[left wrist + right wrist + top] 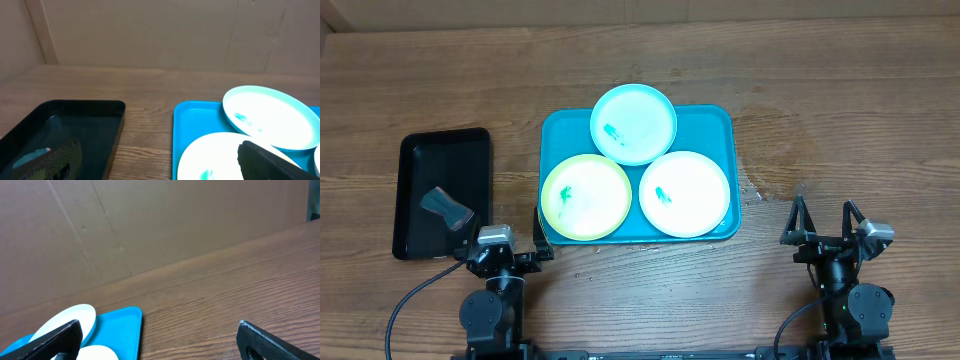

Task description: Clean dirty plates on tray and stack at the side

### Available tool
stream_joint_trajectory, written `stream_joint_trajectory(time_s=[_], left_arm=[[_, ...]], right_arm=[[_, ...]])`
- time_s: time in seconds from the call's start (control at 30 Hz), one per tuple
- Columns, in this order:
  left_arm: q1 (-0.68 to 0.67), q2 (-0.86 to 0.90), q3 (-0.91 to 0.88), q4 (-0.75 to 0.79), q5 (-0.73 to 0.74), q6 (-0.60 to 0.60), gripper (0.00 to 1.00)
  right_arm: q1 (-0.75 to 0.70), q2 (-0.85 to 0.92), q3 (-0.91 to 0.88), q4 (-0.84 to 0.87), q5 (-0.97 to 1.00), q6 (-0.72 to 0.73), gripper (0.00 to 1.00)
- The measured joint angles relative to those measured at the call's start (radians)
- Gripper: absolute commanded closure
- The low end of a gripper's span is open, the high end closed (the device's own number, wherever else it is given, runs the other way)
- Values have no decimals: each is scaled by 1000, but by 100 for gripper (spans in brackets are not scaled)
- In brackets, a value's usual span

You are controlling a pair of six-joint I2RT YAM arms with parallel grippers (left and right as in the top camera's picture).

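Left gripper [510, 245] and right gripper [824, 222] both gape wide, empty. On the turquoise tray [720, 125] lie the light blue plate [633, 123], yellow-green plate [585, 197] and white plate [684, 193]; wrist views cut them off.

It was probably a lab: wooden table [420, 80], cardboard wall [150, 220] at 12 o'clock, left arm [492, 305], right arm [850, 300] at 6.

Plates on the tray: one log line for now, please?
plates: three smeared, on tray | left gripper: open, empty | right gripper: open, empty | stack: not started
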Motion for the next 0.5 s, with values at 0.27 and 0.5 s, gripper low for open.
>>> stream_joint_trajectory(time_s=[0.27, 0.5], left_arm=[[0, -2, 0, 404, 289, -330, 0], [-3, -4, 5, 896, 283, -438, 0]], right_arm=[[0, 0, 0, -1, 0, 1, 0], [0, 0, 0, 0, 0, 0, 0]])
